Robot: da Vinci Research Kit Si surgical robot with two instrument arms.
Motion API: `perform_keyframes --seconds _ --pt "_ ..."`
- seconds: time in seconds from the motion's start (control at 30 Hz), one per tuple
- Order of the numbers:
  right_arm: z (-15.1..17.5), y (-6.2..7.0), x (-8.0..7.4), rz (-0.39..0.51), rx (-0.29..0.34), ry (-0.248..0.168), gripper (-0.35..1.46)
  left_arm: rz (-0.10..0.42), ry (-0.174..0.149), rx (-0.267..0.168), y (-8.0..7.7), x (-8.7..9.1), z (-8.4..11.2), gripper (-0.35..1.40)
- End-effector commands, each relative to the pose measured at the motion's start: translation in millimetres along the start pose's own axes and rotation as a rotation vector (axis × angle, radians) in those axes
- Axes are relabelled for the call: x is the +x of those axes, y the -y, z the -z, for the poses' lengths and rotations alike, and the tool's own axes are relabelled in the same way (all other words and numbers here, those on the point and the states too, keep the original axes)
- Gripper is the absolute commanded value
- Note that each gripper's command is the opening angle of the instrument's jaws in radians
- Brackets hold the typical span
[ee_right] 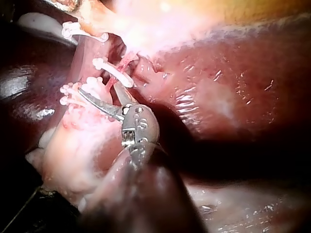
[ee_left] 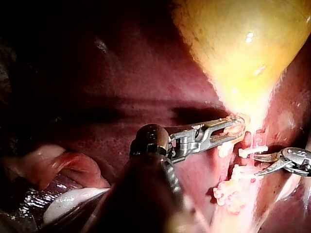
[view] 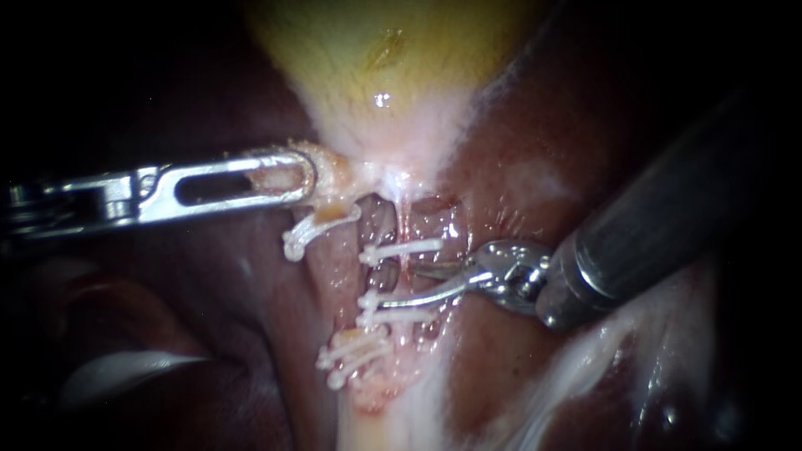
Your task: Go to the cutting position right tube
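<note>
The left instrument [view: 305, 177], from nine o'clock, has jaws clamped on the gallbladder [view: 384, 75] neck. The right instrument [view: 394, 286], from two o'clock, jaws apart, straddles the right tube [view: 413, 225] between clips [view: 401, 248].

I can read no text, label, brand, number or sign in my three views. The dark margins may hide some, but nothing legible shows.

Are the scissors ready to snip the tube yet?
Nearly. Done: white clips sit on the right tube, and the left instrument holds tissue under the gallbladder. In hand: the right instrument is at the stretch between clips, blades open. Left: the tube looks uncut.
</note>
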Motion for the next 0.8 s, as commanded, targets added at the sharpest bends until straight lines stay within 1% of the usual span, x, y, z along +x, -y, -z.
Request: perform_keyframes --seconds 0.03,0.17,0.3,0.4,0.53,0.7,0.8 --pt "-0.2 0.0 0.1 0.003 0.010 -0.004 1.43 0.000 -0.001 0.001 -0.1 0.0 -0.1 -0.35" --pt "-0.7 -0.2 0.3 0.016 0.042 -0.010 1.40 -0.001 0.000 0.001 -0.1 0.1 -0.1 -0.35" --pt "-1.4 -0.4 0.5 0.028 0.072 -0.030 1.35 -0.001 -0.001 0.002 -0.2 0.0 -0.1 -0.35" --pt "-2.1 -0.6 0.7 0.034 0.090 -0.042 1.33 -0.001 -0.001 0.002 -0.6 0.0 -0.2 -0.35" --pt "-3.3 -1.0 1.1 0.037 0.120 -0.081 1.31 -0.003 -0.001 0.003 -1.0 0.0 -0.3 -0.35" --pt "-4.5 -1.3 1.2 0.056 0.132 -0.086 1.31 -0.003 -0.001 0.003 -1.0 0.0 -0.2 -0.35" --pt "-5.2 -1.6 1.2 0.099 0.129 -0.090 1.29 -0.003 -0.001 0.003 -1.1 -0.1 -0.2 -0.35"
